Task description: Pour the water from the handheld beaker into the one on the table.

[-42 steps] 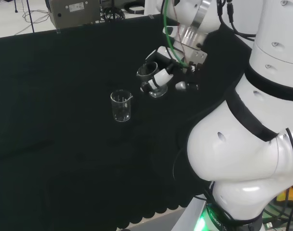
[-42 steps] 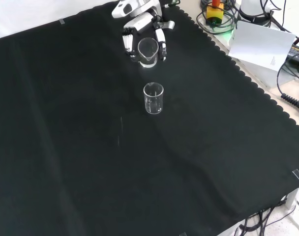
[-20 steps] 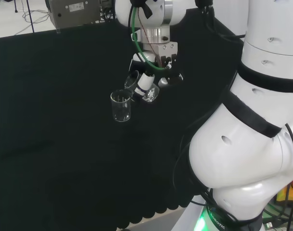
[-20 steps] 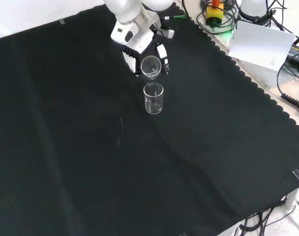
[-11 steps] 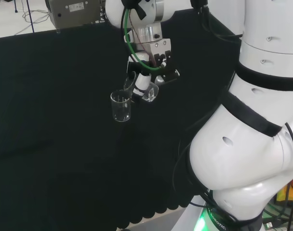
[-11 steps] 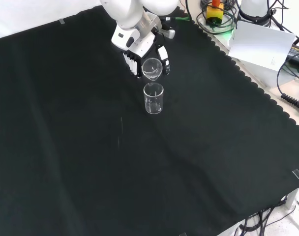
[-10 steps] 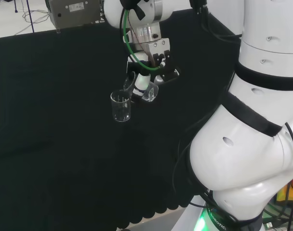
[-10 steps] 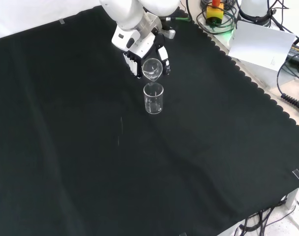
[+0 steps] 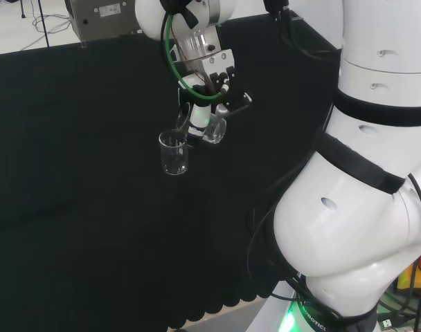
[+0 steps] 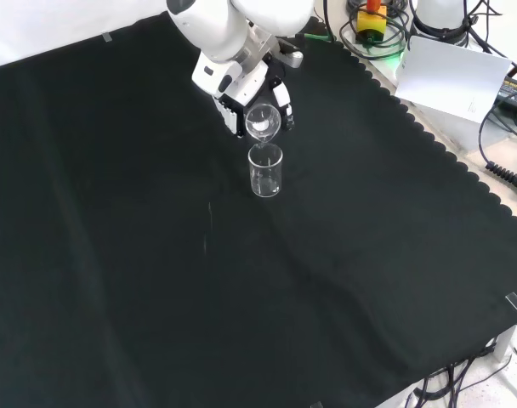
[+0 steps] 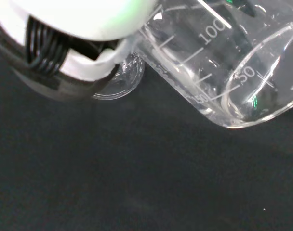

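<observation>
The small clear glass beaker (image 10: 263, 122), held in the curled fingers (image 10: 282, 107) of the black and white hand (image 10: 241, 93), tilts at twelve o'clock just above the upright clear beaker (image 10: 265, 170) on the black-clothed bench (image 10: 156, 280), so pouring looks begun, though I cannot tell how much water has crossed.

Glossy white arm (image 9: 356, 200) with rounded links, black bands at the joints and a green cable (image 9: 170, 52) at 11 o'clock; the hand (image 10: 241, 89) is white and black.
</observation>
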